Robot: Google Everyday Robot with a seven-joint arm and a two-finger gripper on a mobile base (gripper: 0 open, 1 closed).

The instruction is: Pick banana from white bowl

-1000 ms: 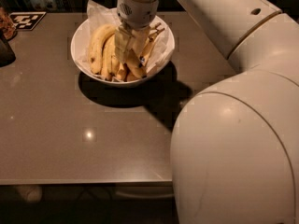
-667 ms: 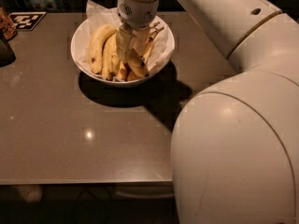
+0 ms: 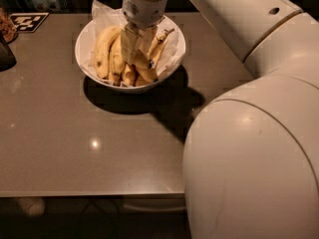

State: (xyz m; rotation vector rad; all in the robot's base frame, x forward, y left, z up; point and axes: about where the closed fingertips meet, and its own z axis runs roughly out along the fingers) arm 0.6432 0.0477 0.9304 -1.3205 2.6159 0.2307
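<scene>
The gripper [image 3: 136, 54] is right down in the white bowl [image 3: 79, 54], planted in the middle of the fruit, its pale wrist rising straight up out of the top of the shot. It presses in among the bananas at the bowl's centre, touching them. It has closed, but whether it grips any of them, I cannot tell: its lower end is lost among the yellow skins.

The banana [image 3: 103, 50], the big plump curved one, lies along the left side of the bowl, just beside the gripper, with a few brown freckles on its skin. Other bananas [image 3: 158, 43] crowd the middle and right, one stem poking up toward the far rim. Crinkled white paper [image 3: 101, 12] lines the bowl and sticks up at the back left.

The bowl sits at the far side of a grey-brown table [image 3: 75, 133], throwing a dark shadow toward the camera. At the far left corner lies a black-and-white marker card [image 3: 29, 21], and a dark object [image 3: 6, 58] sits at the left edge, well apart from the bowl. The robot's bulky white arm [image 3: 249, 148] fills the whole right side and hides the table's right end.
</scene>
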